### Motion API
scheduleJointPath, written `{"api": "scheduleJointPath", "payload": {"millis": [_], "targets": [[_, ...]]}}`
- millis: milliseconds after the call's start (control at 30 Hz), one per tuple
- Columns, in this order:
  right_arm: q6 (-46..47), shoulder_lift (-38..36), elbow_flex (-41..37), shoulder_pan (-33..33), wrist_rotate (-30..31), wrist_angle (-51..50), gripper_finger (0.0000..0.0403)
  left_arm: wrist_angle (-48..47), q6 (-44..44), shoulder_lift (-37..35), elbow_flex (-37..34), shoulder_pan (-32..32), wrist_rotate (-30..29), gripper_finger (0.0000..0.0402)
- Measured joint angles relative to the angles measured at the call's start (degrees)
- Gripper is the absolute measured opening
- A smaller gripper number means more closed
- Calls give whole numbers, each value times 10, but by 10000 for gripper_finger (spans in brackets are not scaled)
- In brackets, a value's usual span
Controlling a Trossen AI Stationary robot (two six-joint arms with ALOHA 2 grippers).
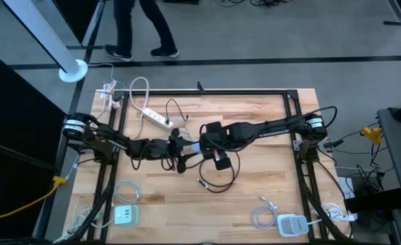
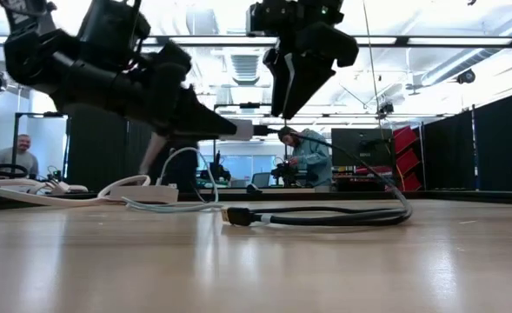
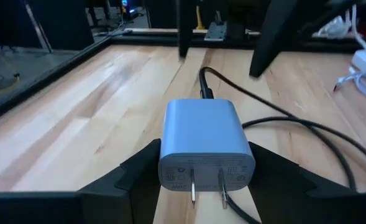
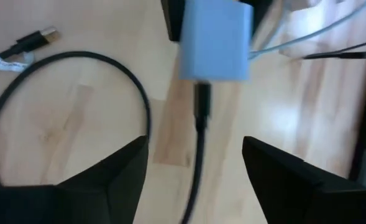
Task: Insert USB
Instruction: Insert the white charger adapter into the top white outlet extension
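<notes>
With the black USB cable (image 4: 198,134) seemingly seated at frame centre, the left gripper (image 3: 201,177) clamped the blue charger (image 3: 206,149) steady, while the right gripper (image 4: 195,168), fingers spread, needed a straight retreat.

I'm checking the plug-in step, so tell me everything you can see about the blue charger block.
The charger block is a small pale-blue cube with rounded edges, plastic by its look, with two metal prongs on the face toward the left wrist camera. The left gripper clamps its sides and holds it above the wooden table. A black cable is plugged into its far face and trails to the table. The right gripper is open around the cable, not touching the block.
</notes>
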Motion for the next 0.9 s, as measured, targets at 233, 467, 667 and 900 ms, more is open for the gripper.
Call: {"api": "scheduleJointPath", "payload": {"millis": [233,467,667,900], "targets": [[-33,-18,-1,-1,21,9,230,99,-130,-8,-58,13,0,195],[-76,-17,-2,-2,24,134,215,158,-292,-65,-128,43,17,195],[-173,-16,-14,-2,14,302,204,163,-380,-121,-167,52,75,195],[-214,-7,-18,-2,-25,355,210,164,-425,-198,-177,53,121,195]]}}
